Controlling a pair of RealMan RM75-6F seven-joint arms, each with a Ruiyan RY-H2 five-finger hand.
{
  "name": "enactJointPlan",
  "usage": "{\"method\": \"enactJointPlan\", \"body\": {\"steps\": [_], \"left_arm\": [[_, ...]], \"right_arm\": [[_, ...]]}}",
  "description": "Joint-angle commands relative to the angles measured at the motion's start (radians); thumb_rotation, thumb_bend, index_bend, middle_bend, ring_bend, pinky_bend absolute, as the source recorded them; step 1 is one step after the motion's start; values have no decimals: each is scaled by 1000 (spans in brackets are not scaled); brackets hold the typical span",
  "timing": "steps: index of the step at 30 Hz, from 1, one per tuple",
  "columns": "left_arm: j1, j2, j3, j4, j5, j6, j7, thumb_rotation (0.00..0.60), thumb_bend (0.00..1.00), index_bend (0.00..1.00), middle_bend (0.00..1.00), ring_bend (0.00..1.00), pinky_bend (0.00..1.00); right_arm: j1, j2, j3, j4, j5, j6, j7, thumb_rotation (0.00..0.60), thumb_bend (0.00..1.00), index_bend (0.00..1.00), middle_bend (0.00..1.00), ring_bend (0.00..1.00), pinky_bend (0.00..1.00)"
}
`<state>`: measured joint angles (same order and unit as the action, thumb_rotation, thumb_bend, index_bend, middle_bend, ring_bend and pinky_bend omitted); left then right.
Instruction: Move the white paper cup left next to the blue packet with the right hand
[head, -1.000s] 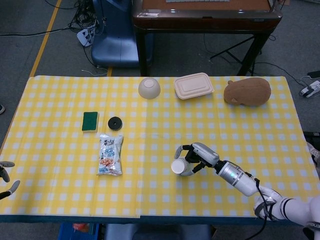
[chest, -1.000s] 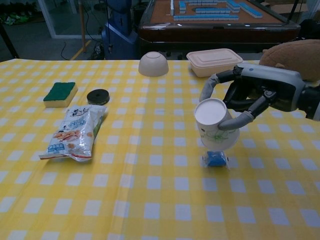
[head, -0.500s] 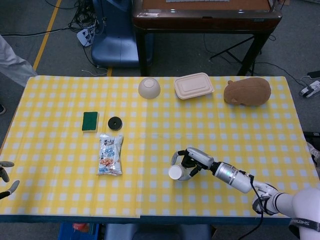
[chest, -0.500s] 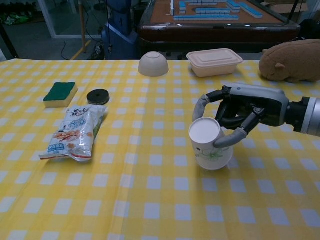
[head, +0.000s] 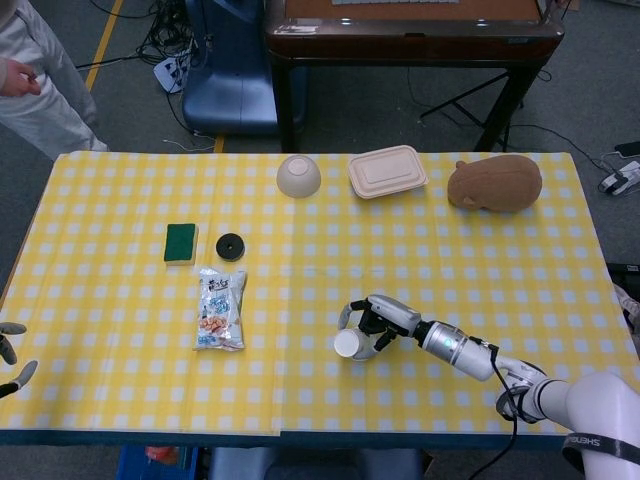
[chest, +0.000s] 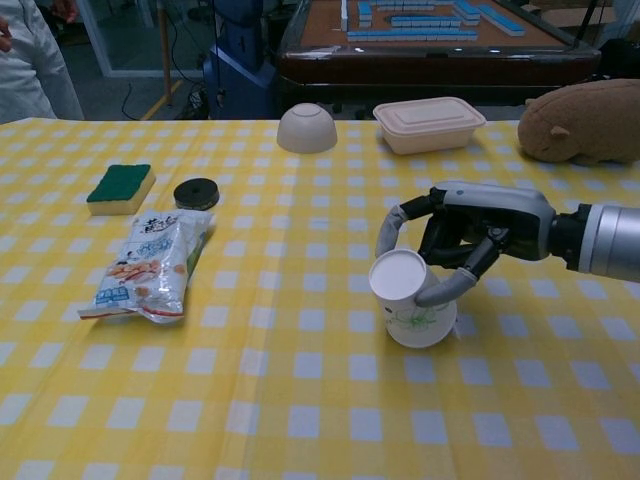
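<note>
The right hand (chest: 462, 245) holds the white paper cup (chest: 409, 304) with its fingers (chest: 396, 219) curled around the cup's side, the cup upside down so its mouth faces the table. In the chest view the cup's rim looks to be touching or just above the yellow checked cloth, though I cannot tell which. The cup sits toward the near edge, right of the table's middle, well apart from the blue packet (chest: 147, 263), which lies flat on the left half of the table. Beyond the packet, toward the far left, a green sponge (chest: 120, 188) and a black round disc (chest: 196, 192) sit just beside each other. Along the far edge are an upturned bowl (chest: 306, 127), a closed takeaway box (chest: 428, 122) and a brown plush toy (chest: 585, 121) near the far right corner. The left hand (head: 12, 362) shows only at the near left edge of the table in the head view, its fingertips spread apart and holding nothing.
</note>
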<state>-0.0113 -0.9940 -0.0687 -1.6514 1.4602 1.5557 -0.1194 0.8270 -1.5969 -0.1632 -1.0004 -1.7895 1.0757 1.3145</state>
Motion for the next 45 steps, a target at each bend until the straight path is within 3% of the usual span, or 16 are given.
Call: {"method": "enactJointPlan", "body": {"steps": [1,12,21,26,33,37,40,42,45], "left_arm": [[1,0,0,0,1,2,-1,600,246,472,624,490,619],[-1,-1,1,1,2,-2,7,600,246,475,624,490,619],[-6,-7,3,2,-2,-15,27,600,247,475,624,490,619],[-9,-12,6,-2,0,-21,45,600,247,475,624,490,619],[-9,-14,8,-5,2,-18,55,600,246,475,624,490,619],[-8,-11,7,-4,1,-18,48,600,247,475,623,490,619],[-8,-11,8,-1,0,-20,44,600,247,475,624,490,619],[-9,-12,8,1,1,-20,46,600,247,475,624,490,619],[-9,-16,10,4,12,-14,53,600,247,474,624,490,619]], "right_arm": [[2,-2,-7,5,-3,3,-3,600,0,501,1000,1000,1000],[0,52,-35,-43,-16,35,-72,600,0,243,1000,1000,1000],[-42,161,-49,-188,2,65,-247,600,0,199,1000,1000,1000],[-68,207,-31,-271,50,46,-400,600,0,199,1000,1000,1000],[-118,196,29,-327,140,29,-712,600,0,199,1000,1000,1000],[-176,196,62,-375,184,82,-993,600,0,205,1000,1000,1000],[-233,217,76,-429,210,147,-1244,600,0,269,1000,1000,1000],[-269,240,80,-475,227,185,-1374,600,0,320,967,990,1000],[-333,298,78,-575,250,254,-1540,600,0,335,836,901,999]]}}
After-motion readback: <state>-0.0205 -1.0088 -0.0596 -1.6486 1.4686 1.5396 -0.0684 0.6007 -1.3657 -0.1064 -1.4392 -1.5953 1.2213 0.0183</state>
